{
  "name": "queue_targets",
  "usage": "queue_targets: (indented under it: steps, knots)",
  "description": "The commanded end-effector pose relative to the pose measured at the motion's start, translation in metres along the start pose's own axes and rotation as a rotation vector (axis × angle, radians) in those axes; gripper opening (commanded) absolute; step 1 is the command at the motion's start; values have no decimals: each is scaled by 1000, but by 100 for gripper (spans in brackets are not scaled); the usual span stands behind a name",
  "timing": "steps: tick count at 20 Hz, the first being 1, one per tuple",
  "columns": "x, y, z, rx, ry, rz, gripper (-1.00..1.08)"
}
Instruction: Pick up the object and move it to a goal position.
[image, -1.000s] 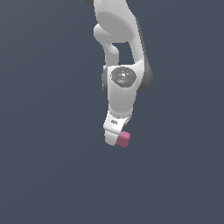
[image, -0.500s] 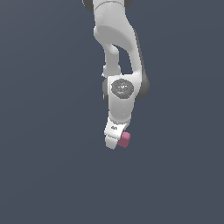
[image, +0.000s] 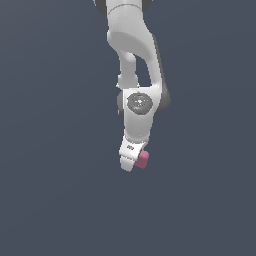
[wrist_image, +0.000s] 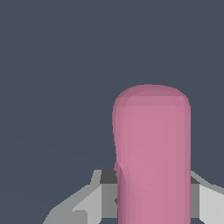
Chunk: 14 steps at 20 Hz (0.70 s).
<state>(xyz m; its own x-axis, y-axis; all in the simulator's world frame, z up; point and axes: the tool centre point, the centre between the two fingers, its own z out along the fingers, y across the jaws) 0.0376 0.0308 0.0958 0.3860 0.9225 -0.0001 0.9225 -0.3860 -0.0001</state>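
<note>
The end effector (image: 132, 162) is closed on the pink block (image: 142, 159), which sticks out on the exterior view's right of the fingers (wrist_image: 87, 205). In the wrist view the block (wrist_image: 152, 153) sits clamped between both fingers, against plain dark grey.

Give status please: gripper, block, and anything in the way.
Gripper shut on pink block. Block sticks out beside the fingers in the exterior view. Nothing else visible around the arm.
</note>
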Motion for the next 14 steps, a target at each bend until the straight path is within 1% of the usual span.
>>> queue_targets:
  steps: [1, 8, 11, 14]
  knots:
    - [0, 0, 0, 0, 0, 0, -100]
    - [-1, 3, -4, -6, 3, -2, -100]
    - [-4, 10, -18, -23, 11, -8, -100]
    - [-9, 22, -41, -53, 24, -17, -100]
